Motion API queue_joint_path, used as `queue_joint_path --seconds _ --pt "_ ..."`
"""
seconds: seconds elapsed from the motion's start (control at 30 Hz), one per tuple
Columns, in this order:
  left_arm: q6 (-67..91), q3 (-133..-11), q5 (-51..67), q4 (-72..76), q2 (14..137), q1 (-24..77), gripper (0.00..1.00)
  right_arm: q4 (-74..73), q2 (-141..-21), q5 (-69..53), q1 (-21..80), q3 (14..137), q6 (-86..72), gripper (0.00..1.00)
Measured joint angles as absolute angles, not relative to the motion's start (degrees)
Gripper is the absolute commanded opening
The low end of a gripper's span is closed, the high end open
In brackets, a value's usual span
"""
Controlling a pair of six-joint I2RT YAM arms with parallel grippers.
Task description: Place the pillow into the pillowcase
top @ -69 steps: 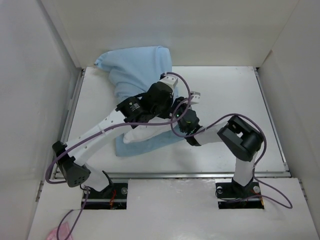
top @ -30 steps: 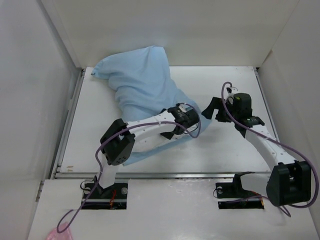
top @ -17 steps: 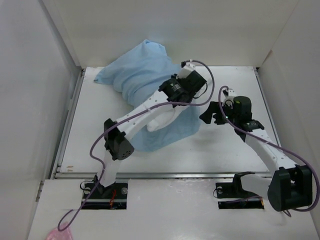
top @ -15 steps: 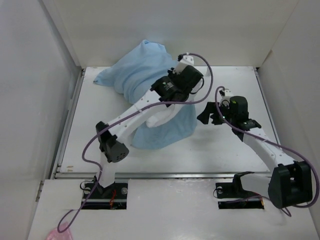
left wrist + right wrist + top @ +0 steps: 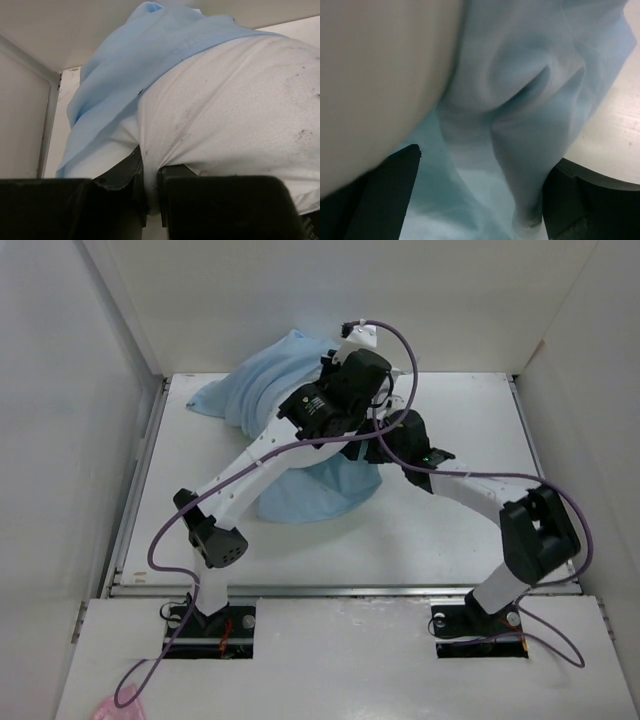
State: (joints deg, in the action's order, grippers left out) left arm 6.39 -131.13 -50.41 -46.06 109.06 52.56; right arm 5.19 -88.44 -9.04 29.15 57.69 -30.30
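Note:
The white speckled pillow [image 5: 240, 110] fills the left wrist view, and my left gripper [image 5: 150, 192] is shut on a pinch of its fabric. The light blue pillowcase [image 5: 125, 70] drapes over the pillow's far end and runs toward the back wall. From above, the pillowcase [image 5: 262, 390] lies bunched at the back left, with a lower fold [image 5: 325, 495] under both arms; the pillow is mostly hidden there. My right gripper [image 5: 480, 200] stands open, its fingers [image 5: 390, 195] wide apart, with a hanging fold of pillowcase [image 5: 530, 115] between them and the pillow [image 5: 375, 75] to the left.
White walls close in the table [image 5: 470, 410] on the left, back and right. The left arm's elbow [image 5: 212, 540] and the right arm's elbow [image 5: 540, 530] stick out over the near half. A small pink scrap [image 5: 112, 708] lies by the left base.
My left gripper has shut on the pillow and moved up toward the back wall. The right gripper has swung left to the pillowcase's edge. The pillowcase has bunched further back.

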Motion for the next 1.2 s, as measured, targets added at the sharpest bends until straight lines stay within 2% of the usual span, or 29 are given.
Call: queue_joint_path --seconds 0.03,0.07,0.1,0.2,0.3,0.43,0.53,0.63,0.8,0.87,0.97,1.0,1.03,1.07,1.1,1.13,1.17,1.2 --pt "6.31 -131.11 -50.54 -46.0 109.06 52.49 0.0 6.09 -90.7 -7.33 29.41 58.89 -31.07 0.6" --pt "6.26 -131.11 -50.63 -45.89 109.06 52.38 0.0 7.11 -93.1 -5.98 29.45 60.27 -31.44 0.14" --pt "6.26 -131.04 -50.63 -45.63 109.06 52.16 0.0 7.97 -95.61 -4.75 29.39 61.69 -32.14 0.0" --pt "6.2 -129.75 -50.7 -44.62 108.99 51.86 0.0 9.65 -100.84 -3.27 28.93 63.68 -33.36 0.0" --pt "6.68 -125.51 -50.09 -42.24 108.36 51.48 0.0 7.81 -99.11 -3.68 28.47 61.28 -32.45 0.0" --pt "9.78 -118.08 -46.39 -39.09 107.79 49.93 0.0 -5.08 -77.12 -5.06 27.7 54.3 -28.77 0.0" --pt "13.78 -109.89 -44.27 -37.15 108.18 48.27 0.0 -15.05 -59.9 -3.51 24.97 57.3 -25.61 0.0" --pt "18.48 -106.34 -43.55 -36.45 111.66 46.22 0.0 -25.1 -50.89 -4.34 23.83 61.58 -23.55 0.0" --pt "26.28 -115.74 -37.76 -40.4 124.42 41.65 0.0 -35.77 -50.61 -4.01 23.31 63.31 -22.02 0.0" --pt "27.7 -115.48 -36.49 -41.01 125.36 40.86 0.0 -38.41 -51.77 -3.36 23.31 63.86 -21.82 0.0" --pt "28.05 -110.06 -34.3 -39.03 120.38 40.77 0.0 -40.75 -52.56 -0.89 23.31 65.67 -21.85 0.0" --pt "27.66 -108.05 -33.28 -38.26 118.1 40.82 0.08 -41.23 -52.75 0.34 23.35 66.15 -21.91 0.03" --pt "26.83 -106.28 -32.05 -37.56 115.81 40.93 0.2 -41.82 -53.04 1.91 23.42 66.54 -22.24 0.1" --pt "25.76 -104.77 -30.17 -36.62 113.86 40.99 0.41 -42.17 -53.41 3.44 23.62 66.72 -22.55 0.29" --pt "24.38 -103.2 -29.02 -36.16 111.59 41.25 0.55 -42.46 -53.76 5.02 23.68 66.74 -23.09 0.45" --pt "23.31 -101.16 -26.85 -34.94 109.27 41.6 0.74 -42.83 -54.15 6.72 23.68 66.76 -23.14 0.61" --pt "21.71 -99.22 -24.56 -34.54 106.96 42.11 1.0 -43.18 -54.52 8.4 23.68 66.78 -23.53 0.71" --pt "20.1 -97.21 -21.65 -33.98 104.75 42.78 1.0 -43.35 -55.05 10.2 23.66 66.78 -23.77 0.85"
